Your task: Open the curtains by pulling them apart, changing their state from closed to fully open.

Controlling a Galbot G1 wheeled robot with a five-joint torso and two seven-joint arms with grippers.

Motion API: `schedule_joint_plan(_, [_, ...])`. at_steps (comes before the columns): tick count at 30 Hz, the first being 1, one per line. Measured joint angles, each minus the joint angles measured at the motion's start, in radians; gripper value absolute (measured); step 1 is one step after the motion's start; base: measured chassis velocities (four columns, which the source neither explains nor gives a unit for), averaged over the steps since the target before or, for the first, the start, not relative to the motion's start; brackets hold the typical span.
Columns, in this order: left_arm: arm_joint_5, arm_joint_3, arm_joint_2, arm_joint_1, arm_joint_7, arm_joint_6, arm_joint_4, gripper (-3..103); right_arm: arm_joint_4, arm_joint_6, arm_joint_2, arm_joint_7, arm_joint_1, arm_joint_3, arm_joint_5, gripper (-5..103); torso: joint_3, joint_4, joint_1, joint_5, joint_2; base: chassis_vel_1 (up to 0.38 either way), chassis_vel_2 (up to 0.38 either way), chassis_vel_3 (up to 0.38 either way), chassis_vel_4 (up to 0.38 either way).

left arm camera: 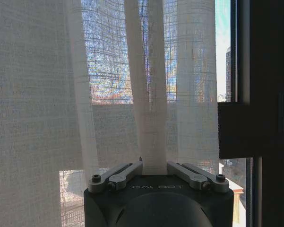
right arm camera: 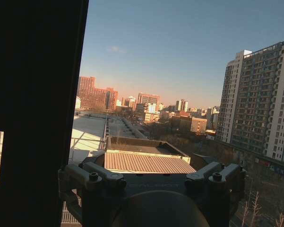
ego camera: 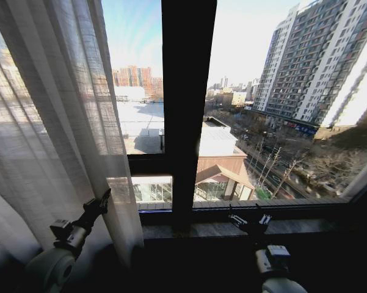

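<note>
My left gripper pinches a pleat of the left curtain, half-drawn; right gripper spread, holding nothing.

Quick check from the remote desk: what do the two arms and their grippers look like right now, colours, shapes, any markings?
Both arms end in pale grey rounded wrist housings with black grippers. The left gripper is slim and black on a boxy black mount. Its wrist view shows silver-grey finger links with dark bolts on a black body lettered GALBOT. The right gripper is black with forked fingers and light tips; its wrist view shows grey bolted links.
</note>
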Motion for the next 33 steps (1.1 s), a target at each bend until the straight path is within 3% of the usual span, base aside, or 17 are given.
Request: schedule_joint_plan(33, [-0.005,-0.025,-0.015,0.045,-0.003,0.005,-0.061,0,0.016,-0.003,-0.001,-0.023,-0.016,0.002,-0.035,100,0.000,0.0000,0.000,0.0001,0.000,0.003,0.003,-0.004,-0.003])
